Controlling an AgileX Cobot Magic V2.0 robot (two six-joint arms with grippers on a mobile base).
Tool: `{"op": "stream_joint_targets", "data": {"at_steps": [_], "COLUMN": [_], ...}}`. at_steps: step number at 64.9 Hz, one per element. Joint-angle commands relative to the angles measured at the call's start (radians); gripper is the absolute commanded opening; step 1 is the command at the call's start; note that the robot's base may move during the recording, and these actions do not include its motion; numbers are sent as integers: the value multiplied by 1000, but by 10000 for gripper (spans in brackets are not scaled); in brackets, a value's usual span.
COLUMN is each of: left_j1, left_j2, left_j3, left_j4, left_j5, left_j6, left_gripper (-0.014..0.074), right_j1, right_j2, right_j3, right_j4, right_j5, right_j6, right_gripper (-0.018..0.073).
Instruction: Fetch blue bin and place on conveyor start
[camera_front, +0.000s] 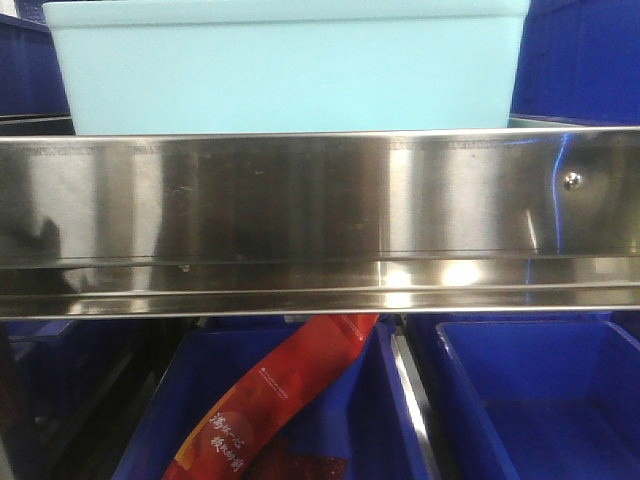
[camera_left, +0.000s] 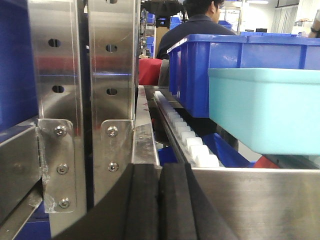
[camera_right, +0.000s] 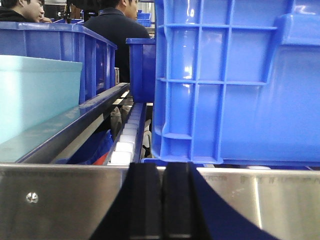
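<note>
The pale aqua-blue bin stands on a shelf right behind the stainless-steel shelf rail, filling the top of the front view. It also shows at the right of the left wrist view and at the left of the right wrist view. My left gripper is shut and empty, in front of the rail, left of the bin. My right gripper is shut and empty, in front of the rail, right of the bin. The conveyor start is out of view.
Dark blue ribbed crates stand beside and behind the bin. White shelf rollers run back along the shelf. Steel uprights stand at the left. Below the rail are blue crates and a red packet. People stand behind.
</note>
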Motion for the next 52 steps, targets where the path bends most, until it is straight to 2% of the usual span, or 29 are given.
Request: {"op": "stream_joint_targets", "data": {"at_steps": [1, 33, 45, 52], "left_j1": [1, 1, 1, 1], "left_j2": [-5, -5, -5, -5], "left_j3": [-2, -2, -2, -2], "left_j4": [-6, -2, -2, -4], "left_j5": [-14, -18, -82, -88], "left_j6": [2, 2, 2, 2], "left_gripper": [-111, -111, -111, -111], "right_j1": [-4, -4, -4, -4], "right_j2": [-3, -3, -3, -3], "right_j3": [0, 0, 0, 0], "right_j4": [2, 2, 2, 2], "right_j5": [-22, -22, -31, -95], "right_j6": [-1, -1, -1, -1], "right_gripper": [-165, -165, -165, -165]}}
